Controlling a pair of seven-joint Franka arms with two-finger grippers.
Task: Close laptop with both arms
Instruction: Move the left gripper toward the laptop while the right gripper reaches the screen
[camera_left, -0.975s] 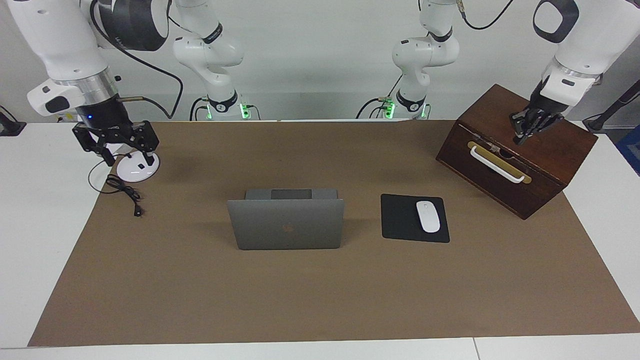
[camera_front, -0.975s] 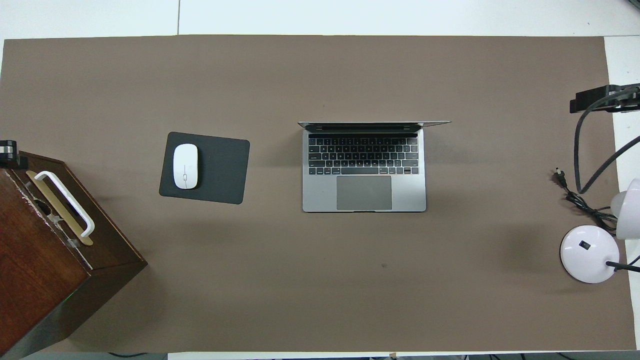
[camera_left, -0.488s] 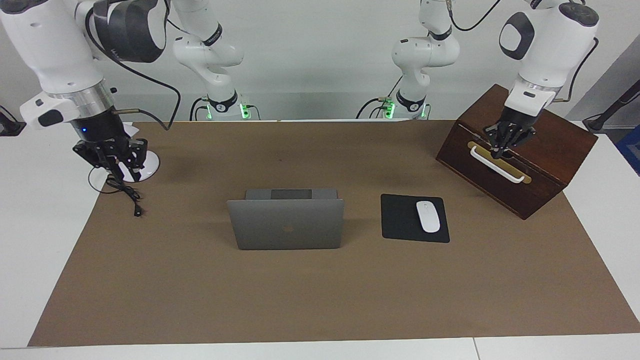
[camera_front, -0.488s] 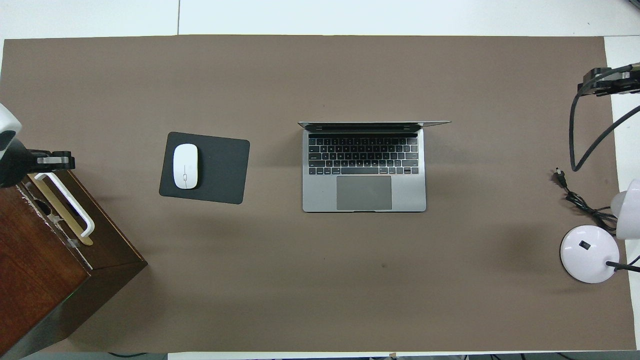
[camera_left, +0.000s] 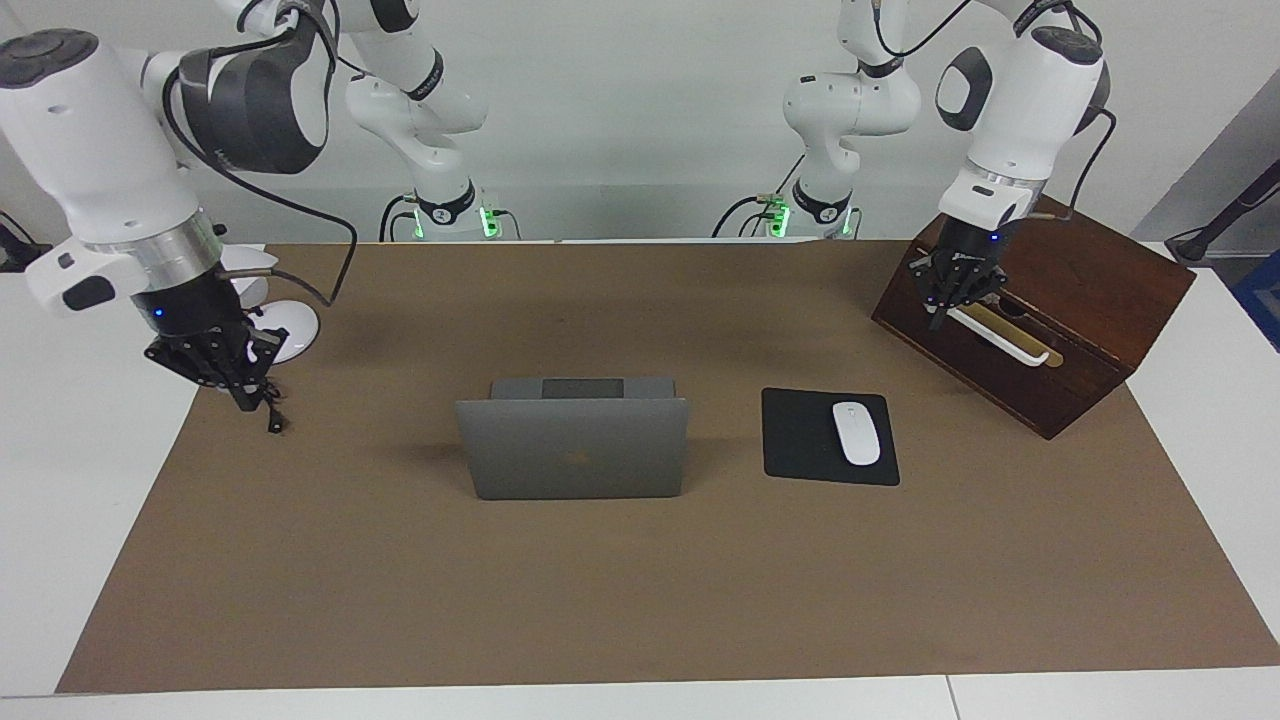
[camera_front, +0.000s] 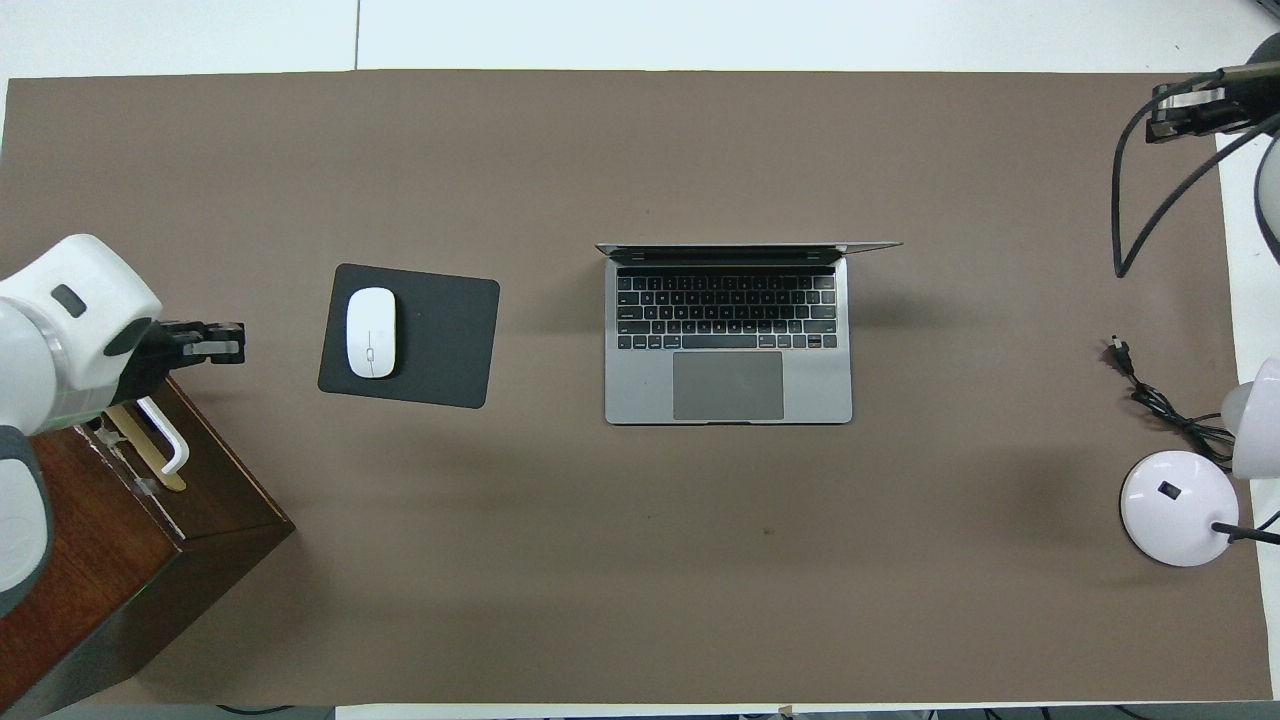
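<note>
Nearby, mouse pad (camera_left: 828, 436) and wooden box (camera_left: 1040, 300) sit left of the open laptop (camera_left: 572, 447).

Both arms raised, wrists bent downward. Left claw (camera_left: 945, 300) closed, pointing down. Right claw (camera_left: 228, 378) closed, pointing down.

One camera sits high across the surface (camera_left: 640, 580) and faces the robots, looking down at a slant from well back; it takes in both arm bases, the wall and the whole brown mat. The other hangs high above the robots' own end and looks steeply down and forward, so the arms enter only at its edges. Both views share the mat with the open laptop (camera_left: 572, 447) (camera_front: 728, 335) at its middle, between the two sets of jaws, seen half a turn apart.
</note>
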